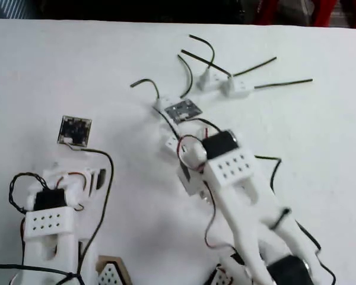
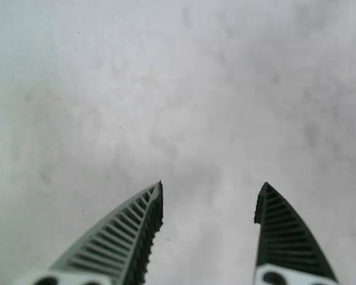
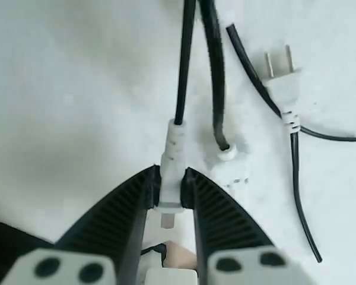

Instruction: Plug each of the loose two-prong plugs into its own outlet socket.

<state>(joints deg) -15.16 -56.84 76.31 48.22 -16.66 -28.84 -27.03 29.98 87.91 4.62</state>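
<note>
My right gripper [image 3: 172, 178] is shut on a white two-prong plug [image 3: 173, 160], whose black cord runs away from the fingers. In the high view this gripper [image 1: 172, 144] sits mid-table, with its grey square camera board showing. My left gripper's camera board, black and square [image 1: 75, 129], is to the left. My left gripper [image 2: 210, 193] stands open over bare table. Another loose plug [image 3: 283, 80] lies with its prongs showing. Two more white plugs [image 1: 204, 80] [image 1: 235, 88] rest farther back.
Black cords curl across the far middle of the white table [image 1: 296, 154]. A white plug [image 1: 162, 105] lies beside the grey camera board's left edge. A thin black wire [image 1: 104, 196] runs from the black camera board down along the left arm.
</note>
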